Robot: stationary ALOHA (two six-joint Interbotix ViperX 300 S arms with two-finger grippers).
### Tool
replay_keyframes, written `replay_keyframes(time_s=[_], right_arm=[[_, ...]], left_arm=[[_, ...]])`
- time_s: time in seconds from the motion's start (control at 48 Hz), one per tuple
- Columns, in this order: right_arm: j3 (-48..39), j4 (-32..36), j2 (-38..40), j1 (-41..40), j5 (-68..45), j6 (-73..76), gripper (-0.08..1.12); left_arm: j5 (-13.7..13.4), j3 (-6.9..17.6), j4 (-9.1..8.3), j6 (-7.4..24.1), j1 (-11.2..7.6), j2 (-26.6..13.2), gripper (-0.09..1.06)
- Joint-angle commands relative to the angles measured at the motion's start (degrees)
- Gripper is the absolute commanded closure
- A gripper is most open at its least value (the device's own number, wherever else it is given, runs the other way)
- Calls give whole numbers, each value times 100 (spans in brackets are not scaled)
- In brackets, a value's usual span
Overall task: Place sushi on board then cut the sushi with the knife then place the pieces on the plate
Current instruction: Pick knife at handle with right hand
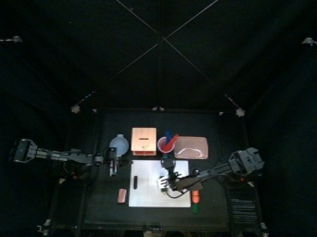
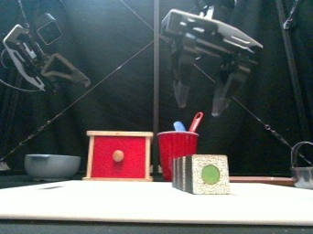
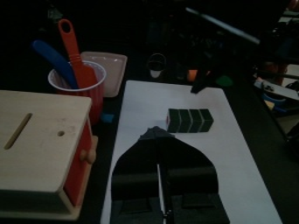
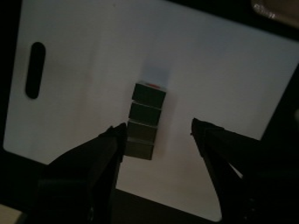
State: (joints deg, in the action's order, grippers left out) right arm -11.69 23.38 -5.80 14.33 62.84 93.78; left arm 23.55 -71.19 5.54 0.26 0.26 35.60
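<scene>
Now the toy sushi roll of dark green blocks (image 2: 202, 174) lies on the white cutting board (image 3: 239, 166), roughly at the board's middle, so the first step of the task looks done. The right gripper (image 2: 199, 105) hangs above the board directly over the roll, its jaws spread apart and holding nothing. In the right wrist view the roll lies between the two jaws with clear board only on its right, the left jaw's tip at its edge. That stance would suit either steadying the roll or lifting clear of it; I cannot say which. The left gripper (image 3: 158, 140) is raised at the board's left side, with its jaws apparently closed on nothing, pointing across the board toward the roll. Behind the board stands the red plastic cup (image 2: 178, 146) with the blue toy knife (image 3: 52, 57) and the red toy knife (image 3: 68, 44) upright in it, handles up and easy to pinch. Cutting is not yet begun, since neither knife is out. The flat pink tray (image 1: 192, 146) lies behind the board's right part, bare, close enough for the pieces to be moved across later.
</scene>
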Motion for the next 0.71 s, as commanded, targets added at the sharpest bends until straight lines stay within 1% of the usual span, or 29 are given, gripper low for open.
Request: replay_keyframes(time_s=[0.021, 0.229, 0.396, 0.562, 0.708], right_arm=[[-88, -132, 650, -483, 35, -914, 12], [-369, -703, 1345, -1582, 53, -3103, 13], [-536, -1204, 1837, -2610, 70, -4588, 13], [-563, -1775, 2039, -3595, 79, -6029, 13], [-431, -2637, 1898, -4430, 53, -7471, 13]], left_arm=[[26, 70, 9, -9, 9, 0, 98], [26, 70, 44, -26, 62, 9, 98], [18, 35, 176, -26, 185, 18, 98], [26, 18, 316, -18, 422, 9, 98], [18, 0, 343, -18, 624, 9, 98]])
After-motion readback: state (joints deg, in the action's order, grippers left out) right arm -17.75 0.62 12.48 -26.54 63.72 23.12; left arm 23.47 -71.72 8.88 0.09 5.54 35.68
